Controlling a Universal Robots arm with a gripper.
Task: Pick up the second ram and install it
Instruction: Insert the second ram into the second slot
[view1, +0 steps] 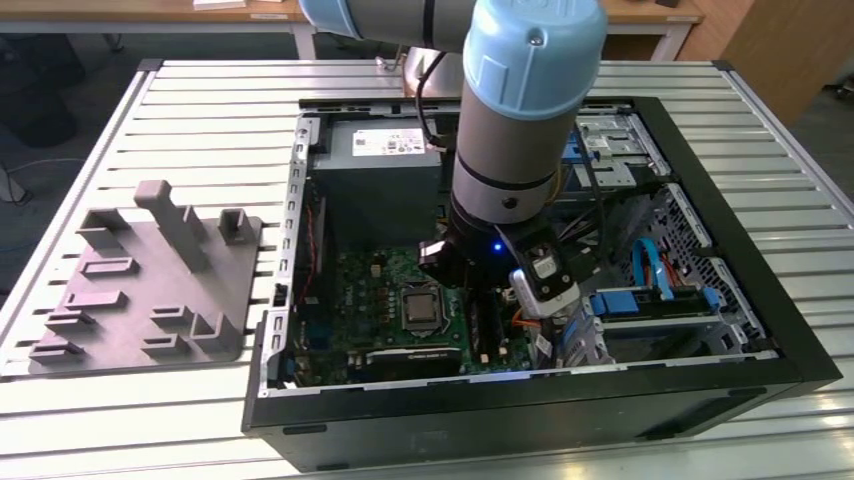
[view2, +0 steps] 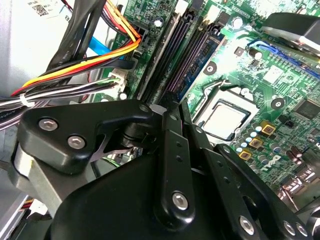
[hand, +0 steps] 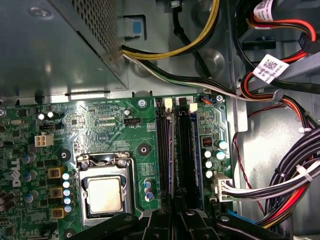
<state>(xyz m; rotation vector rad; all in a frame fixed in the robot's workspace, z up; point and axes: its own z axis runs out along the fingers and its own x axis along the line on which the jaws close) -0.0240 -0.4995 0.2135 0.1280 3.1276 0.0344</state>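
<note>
The hand (hand: 181, 216) hangs right over the slots (hand: 172, 150), in line with their long axis; its grip cannot be told, and a bluish ram (view2: 202, 55) stands in one slot.

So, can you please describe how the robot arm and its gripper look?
The arm is a grey metal tube with pale blue plastic caps at its joints. A black cable runs beside it, and a small blue light glows near the wrist. The gripper is matte black, built from flat linked bars with rounded ends, joined by silver screws.
</note>
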